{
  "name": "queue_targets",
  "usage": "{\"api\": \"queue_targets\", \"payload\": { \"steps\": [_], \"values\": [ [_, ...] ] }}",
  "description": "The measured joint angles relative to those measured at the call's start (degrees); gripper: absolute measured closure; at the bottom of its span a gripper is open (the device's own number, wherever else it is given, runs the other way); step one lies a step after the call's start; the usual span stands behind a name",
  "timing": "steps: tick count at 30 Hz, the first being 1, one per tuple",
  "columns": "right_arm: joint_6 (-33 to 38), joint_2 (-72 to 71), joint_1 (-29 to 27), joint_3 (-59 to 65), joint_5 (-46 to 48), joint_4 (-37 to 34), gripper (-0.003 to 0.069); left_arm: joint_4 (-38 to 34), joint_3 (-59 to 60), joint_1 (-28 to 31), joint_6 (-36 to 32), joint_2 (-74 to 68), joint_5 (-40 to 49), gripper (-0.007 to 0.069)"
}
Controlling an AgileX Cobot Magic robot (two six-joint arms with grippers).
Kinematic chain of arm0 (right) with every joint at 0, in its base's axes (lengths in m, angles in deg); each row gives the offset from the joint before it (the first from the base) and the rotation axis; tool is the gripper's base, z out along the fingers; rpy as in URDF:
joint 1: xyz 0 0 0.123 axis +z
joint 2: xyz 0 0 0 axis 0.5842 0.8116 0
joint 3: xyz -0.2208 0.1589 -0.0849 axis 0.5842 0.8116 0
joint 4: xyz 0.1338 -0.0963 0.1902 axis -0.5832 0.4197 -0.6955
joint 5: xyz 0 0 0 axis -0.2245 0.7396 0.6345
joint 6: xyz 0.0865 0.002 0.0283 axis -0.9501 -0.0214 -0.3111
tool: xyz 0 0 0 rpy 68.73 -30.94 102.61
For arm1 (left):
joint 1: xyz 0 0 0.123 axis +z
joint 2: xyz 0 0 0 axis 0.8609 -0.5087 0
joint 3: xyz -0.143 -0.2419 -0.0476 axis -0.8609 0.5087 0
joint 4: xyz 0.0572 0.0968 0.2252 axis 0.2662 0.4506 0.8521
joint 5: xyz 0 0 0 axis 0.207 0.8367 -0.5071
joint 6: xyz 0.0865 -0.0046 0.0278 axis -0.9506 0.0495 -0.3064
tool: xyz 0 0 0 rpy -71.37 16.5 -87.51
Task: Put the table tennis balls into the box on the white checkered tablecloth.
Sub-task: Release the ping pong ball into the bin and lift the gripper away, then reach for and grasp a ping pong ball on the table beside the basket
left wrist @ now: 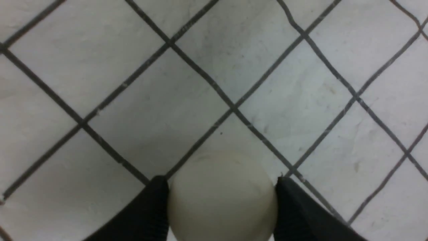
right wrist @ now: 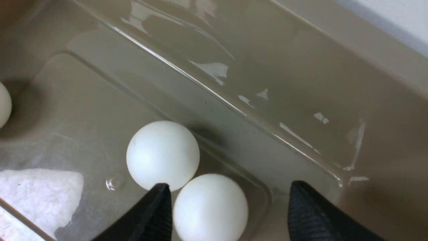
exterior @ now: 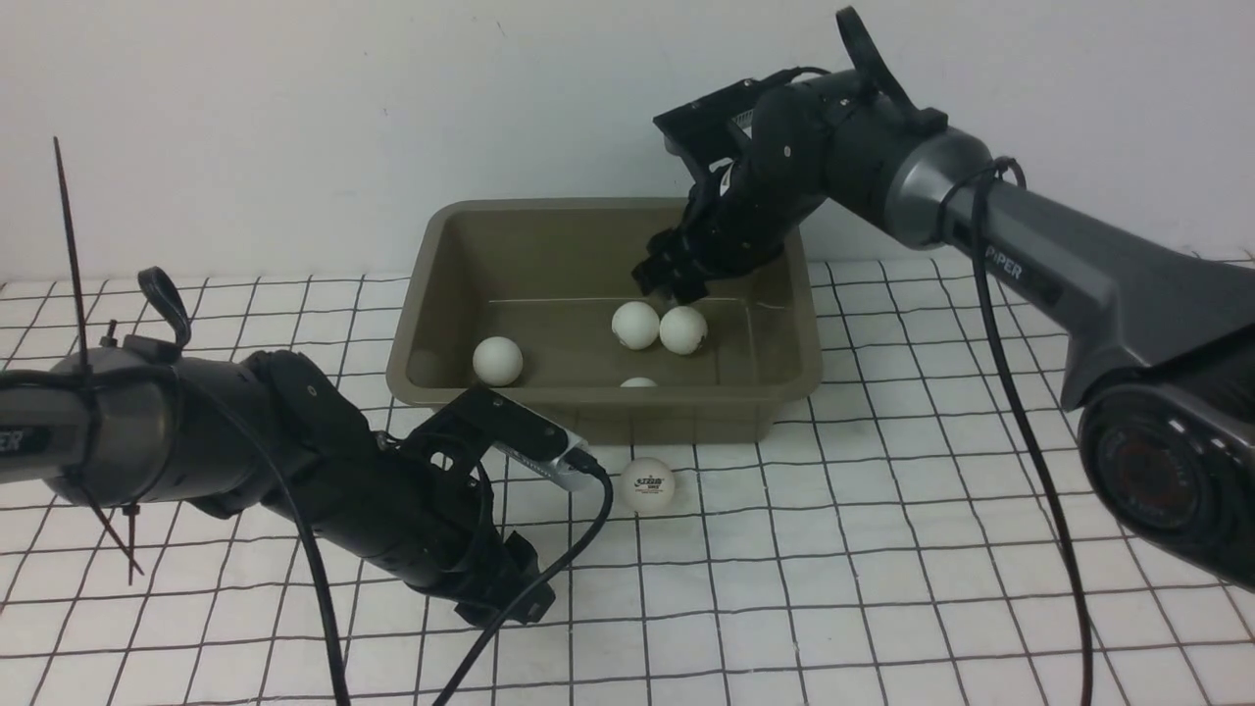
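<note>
— What has the left gripper got?
— Its fingers are closed on a ball, one each side, down at the checkered cloth. I'd lift straight up before swinging and squeeze gently; a smooth ball can squirt out.
— And the right gripper?
— Spread wide, holding nothing, hanging inside the box just over a pair of balls that touch. A third ball lies at the left end, and a fourth ball peeks over the near wall.
— Room to move?
— The near rim is the edge to clear. The right arm fills the box's right half; the left half looks free for the drop. A loose ball sits on the cloth just before the box, beside the left arm's cable, easy to knock.
</note>
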Motion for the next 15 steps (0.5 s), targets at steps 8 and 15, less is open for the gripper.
{"api": "queue_targets", "payload": {
  "steps": [8,15],
  "values": [
    [0.0,-1.87,0.0,0.0,3.47,0.53,0.0229,2.18,0.0,0.05,4.34,8.52,6.58,0.027],
    [0.02,-8.25,0.0,0.0,10.89,4.32,0.0272,12.45,0.0,0.05,14.8,19.81,7.71,0.027]
  ]
}}
